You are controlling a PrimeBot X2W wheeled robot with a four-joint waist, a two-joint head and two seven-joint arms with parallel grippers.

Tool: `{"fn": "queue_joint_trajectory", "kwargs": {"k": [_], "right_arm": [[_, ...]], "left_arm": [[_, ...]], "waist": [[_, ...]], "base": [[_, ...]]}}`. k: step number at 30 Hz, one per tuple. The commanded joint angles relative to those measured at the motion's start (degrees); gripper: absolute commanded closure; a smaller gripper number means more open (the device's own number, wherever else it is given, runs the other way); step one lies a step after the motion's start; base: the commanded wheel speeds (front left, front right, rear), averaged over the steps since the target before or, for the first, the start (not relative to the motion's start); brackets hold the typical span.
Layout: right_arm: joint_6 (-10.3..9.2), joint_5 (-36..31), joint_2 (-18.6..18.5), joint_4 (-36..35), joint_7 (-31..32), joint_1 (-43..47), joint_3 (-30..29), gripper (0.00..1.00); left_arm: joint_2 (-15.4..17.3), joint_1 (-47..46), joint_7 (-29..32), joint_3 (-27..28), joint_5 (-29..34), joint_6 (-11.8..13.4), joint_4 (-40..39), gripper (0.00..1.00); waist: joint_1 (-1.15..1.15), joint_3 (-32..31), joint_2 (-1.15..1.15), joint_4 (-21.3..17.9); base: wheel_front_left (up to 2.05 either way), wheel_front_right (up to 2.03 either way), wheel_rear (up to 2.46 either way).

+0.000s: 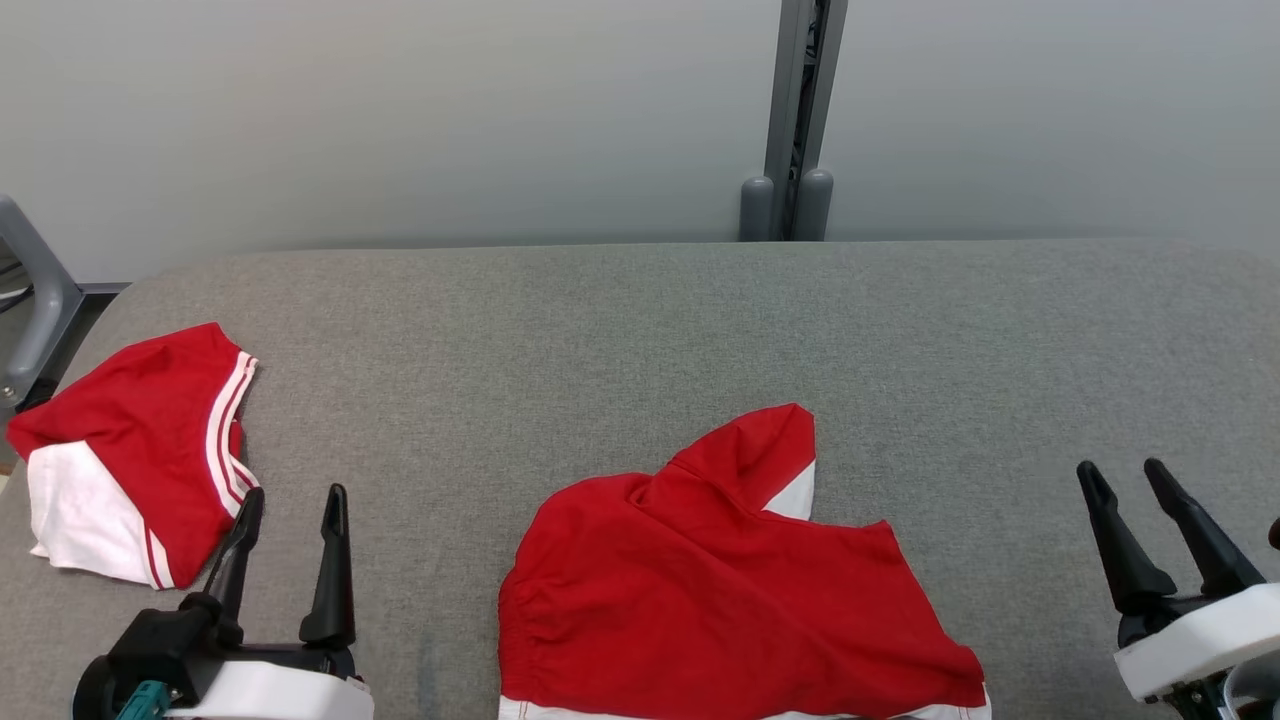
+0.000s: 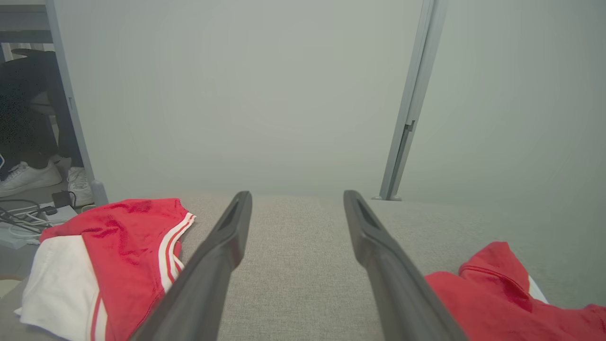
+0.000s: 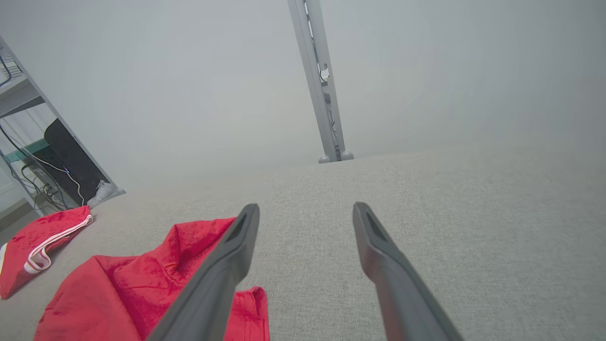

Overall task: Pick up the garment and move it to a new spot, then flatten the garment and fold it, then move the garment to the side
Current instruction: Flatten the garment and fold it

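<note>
A red garment with white trim lies crumpled at the front middle of the grey padded table; one corner sticks up toward the back. It also shows at the lower right of the left wrist view, garment, and at the lower left of the right wrist view, garment. My left gripper stands open to its left, nothing between its fingers. My right gripper is open well to the right of the garment, above bare table. In each wrist view the fingers are spread: left gripper, right gripper.
A second red and white garment, folded, lies at the table's left edge, just left of my left gripper. A grey post stands behind the table against a pale wall. Cables and shoes lie on the floor beyond the left edge.
</note>
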Motion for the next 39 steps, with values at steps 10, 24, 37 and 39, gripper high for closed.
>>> {"fn": "queue_joint_trajectory", "kwargs": {"k": [10, 24, 37, 39], "right_arm": [[0.02, -10.87, 7.95, -3.27, -9.8, -1.07, -3.56, 0.0], [0.02, -21.3, 13.99, -3.28, -9.77, 2.46, -8.87, 0.0], [0.02, -21.25, 13.71, -2.45, -9.78, 1.81, -7.78, 0.0], [0.02, -21.19, 13.64, -2.39, -9.78, 1.73, -7.64, 0.0]], "left_arm": [[0.32, -0.14, -0.05, 1.19, 1.44, -0.3, -4.55, 0.0], [0.19, 0.36, -0.05, -2.26, -0.53, 0.54, -0.78, 0.0], [0.18, -0.08, -0.05, -3.03, -0.97, 1.04, -0.37, 0.0], [0.18, -0.09, -0.05, -3.08, -0.99, 1.07, -0.39, 0.0]], "waist": [[0.0, -0.38, 0.0, -0.09], [0.0, -0.04, 0.0, 0.11], [0.0, -0.2, 0.0, 0.25], [0.0, -0.2, 0.0, 0.25]], "base": [[0.0, 0.0, 0.0], [0.0, 0.0, 0.0], [0.0, 0.0, 0.0], [0.0, 0.0, 0.0]]}}
